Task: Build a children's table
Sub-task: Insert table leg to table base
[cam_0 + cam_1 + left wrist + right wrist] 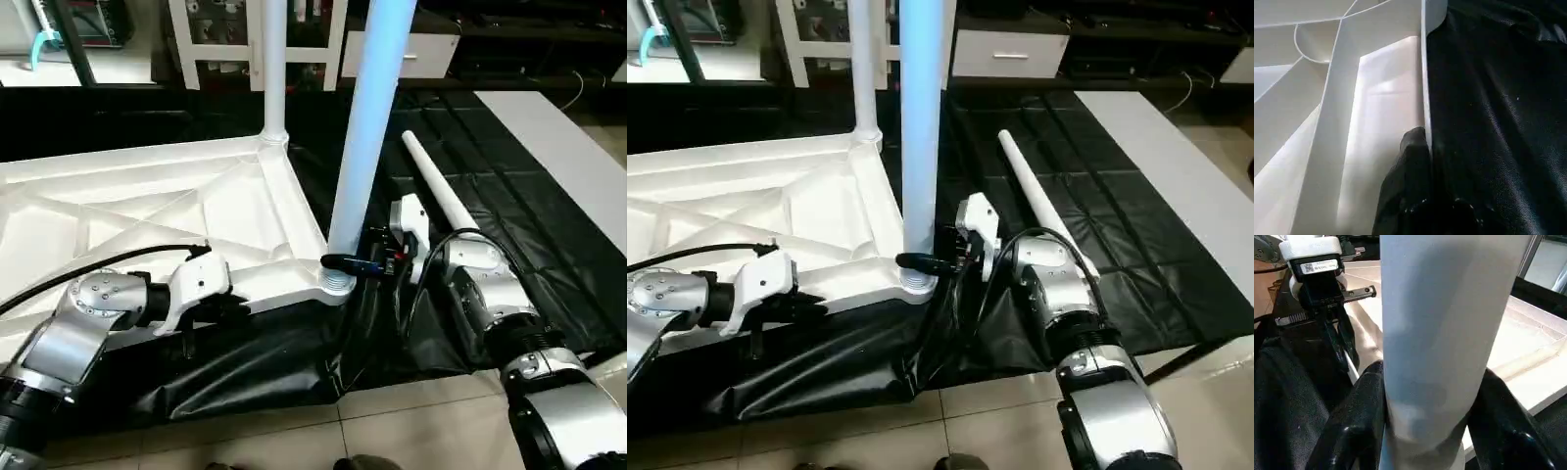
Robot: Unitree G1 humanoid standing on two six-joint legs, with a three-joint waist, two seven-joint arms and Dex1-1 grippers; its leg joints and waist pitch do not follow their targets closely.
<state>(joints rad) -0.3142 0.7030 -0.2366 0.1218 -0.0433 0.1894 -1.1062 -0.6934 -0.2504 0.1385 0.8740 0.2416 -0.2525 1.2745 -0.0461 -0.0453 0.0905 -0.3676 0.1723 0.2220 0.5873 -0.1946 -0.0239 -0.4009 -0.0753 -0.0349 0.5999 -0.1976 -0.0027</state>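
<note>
The white table top (147, 211) lies upside down on a black sheet, ribbed underside up. One white leg (273, 69) stands in its far right corner socket. A second leg (370, 127) stands upright in the near right corner socket (338, 284). My right gripper (345, 262) is shut on this leg just above the socket, with a black finger (1359, 401) on each side of it. My left gripper (211, 305) is shut on the table top's near rim, one finger (1413, 147) inside the rim wall. A third leg (446, 196) lies loose on the sheet to the right.
The black sheet (509, 196) covers the work table and bunches up at the near edge. A white board (558, 137) lies to the far right. A white cabinet (235, 39) and a drawer unit (416, 54) stand at the back. Tiled floor (411, 421) lies nearest me.
</note>
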